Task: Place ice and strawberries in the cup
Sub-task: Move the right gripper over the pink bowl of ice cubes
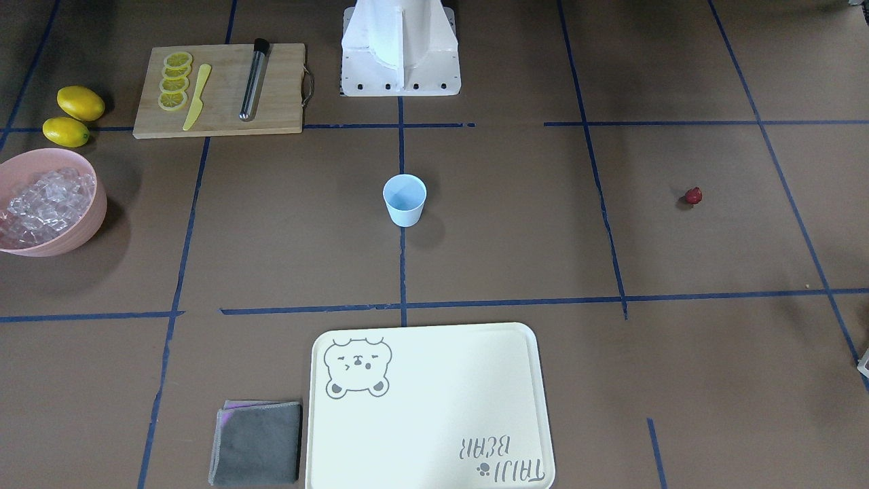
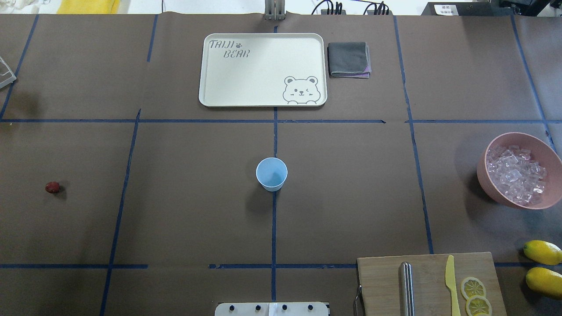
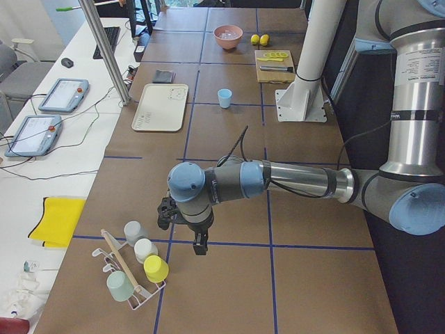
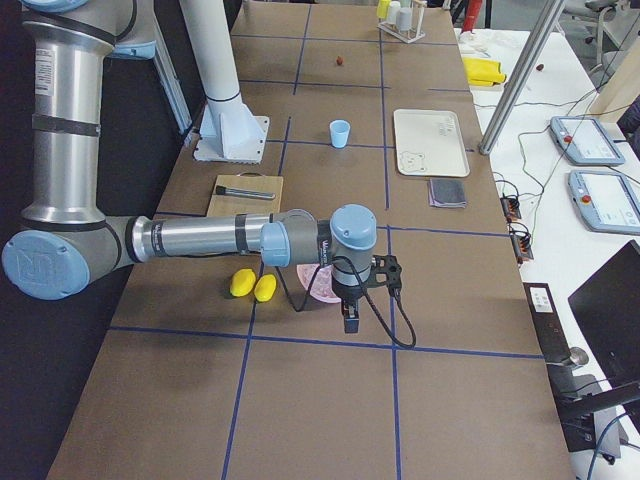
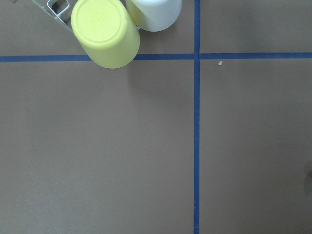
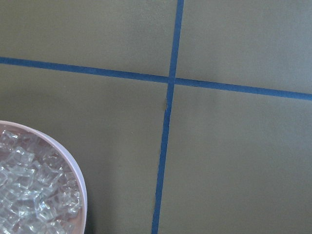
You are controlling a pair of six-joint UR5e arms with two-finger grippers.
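The pale-blue cup [image 2: 271, 174] stands upright and empty at the table's middle, also in the front view [image 1: 404, 199]. One dark-red strawberry [image 2: 52, 187] lies alone far on the table's left side [image 1: 692, 196]. Clear ice cubes [image 2: 516, 173] fill a pink bowl [image 2: 496, 193] at the right; the right wrist view shows the ice [image 6: 29, 200] at its lower left. My left gripper [image 3: 197, 247] hangs over bare table next to a cup rack, far from the cup. My right gripper [image 4: 348, 322] hangs just beside the bowl. I cannot tell whether either is open or shut.
A wooden cutting board [image 1: 220, 88] holds lemon slices, a yellow knife and a metal rod. Two lemons [image 1: 80, 102] lie near the bowl. A cream tray [image 1: 428, 407] and a grey cloth [image 1: 256, 443] sit across the table. A yellow cup [image 5: 105, 31] sits on the rack.
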